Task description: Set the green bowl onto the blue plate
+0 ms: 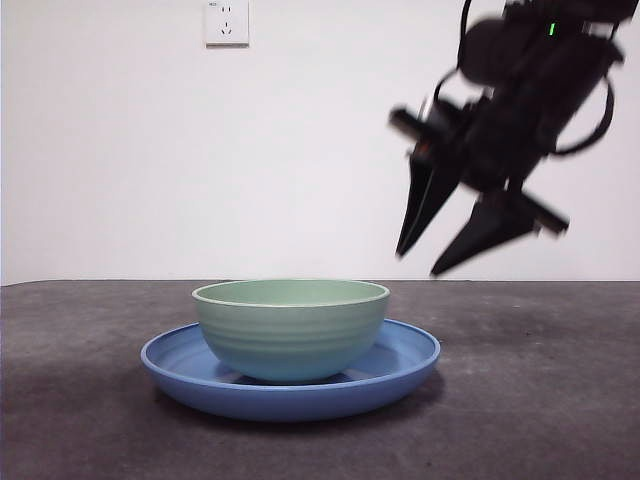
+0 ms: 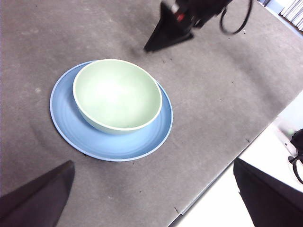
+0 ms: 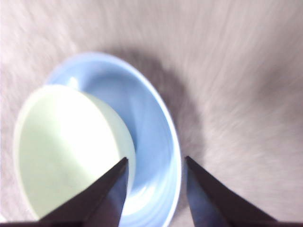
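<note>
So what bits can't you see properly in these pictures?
- Middle of the plate: the bowl sits on it and covers it in every view.
- Inside of the bowl: hidden by its own wall in the front view.
- Right hand: blurred by motion in the front view, open above the table beside the dishes.
- Right wrist view: all smeared; the bowl is washed out by glare.
- Left hand: only two dark tips at the edge of its wrist view.

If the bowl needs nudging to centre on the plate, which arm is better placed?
Right. Its open hand hangs just above the glossy blue plate's rim, beside the pale mint-green ridged bowl, which sits about centred. The left hand is farther off.
</note>
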Available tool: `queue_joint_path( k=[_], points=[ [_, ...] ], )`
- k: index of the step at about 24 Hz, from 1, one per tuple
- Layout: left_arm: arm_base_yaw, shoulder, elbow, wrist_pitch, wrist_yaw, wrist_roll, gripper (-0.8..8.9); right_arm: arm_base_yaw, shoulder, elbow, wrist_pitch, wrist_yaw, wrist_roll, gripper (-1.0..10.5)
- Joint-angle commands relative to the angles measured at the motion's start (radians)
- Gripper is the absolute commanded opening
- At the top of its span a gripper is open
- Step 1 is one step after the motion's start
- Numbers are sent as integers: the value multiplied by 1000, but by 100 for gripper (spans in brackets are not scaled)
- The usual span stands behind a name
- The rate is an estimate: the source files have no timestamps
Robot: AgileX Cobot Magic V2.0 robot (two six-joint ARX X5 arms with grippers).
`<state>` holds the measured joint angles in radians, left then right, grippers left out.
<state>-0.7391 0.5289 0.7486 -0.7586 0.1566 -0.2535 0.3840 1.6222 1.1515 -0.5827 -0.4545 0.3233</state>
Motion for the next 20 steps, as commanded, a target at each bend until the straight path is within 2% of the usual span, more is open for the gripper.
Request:
queue_joint_path(
  k=[1, 2, 5, 7, 11, 17, 20],
  points=[
    [-6, 3, 5, 11, 0, -1, 594, 3, -64, 19, -50, 42, -67, 191],
    [-6, 3, 5, 11, 0, -1, 594, 3, -108, 19, -90, 68, -86, 199],
    [-6, 3, 5, 11, 0, -1, 594, 6, -229, 19, -202, 119, -136, 343],
    [-6, 3, 5, 10, -1, 4, 594, 6, -294, 13, -251, 136, -176, 395],
    [-6, 3, 5, 11, 0, 7, 594, 6, -424, -13, -320, 178, -233, 442],
    [-6, 3, 5, 11, 0, 6, 594, 9, -634, -98, -365, 188, -236, 449],
    [-6, 3, 5, 12, 0, 6, 594, 16, -742, -177, -360, 186, -230, 523]
  ],
)
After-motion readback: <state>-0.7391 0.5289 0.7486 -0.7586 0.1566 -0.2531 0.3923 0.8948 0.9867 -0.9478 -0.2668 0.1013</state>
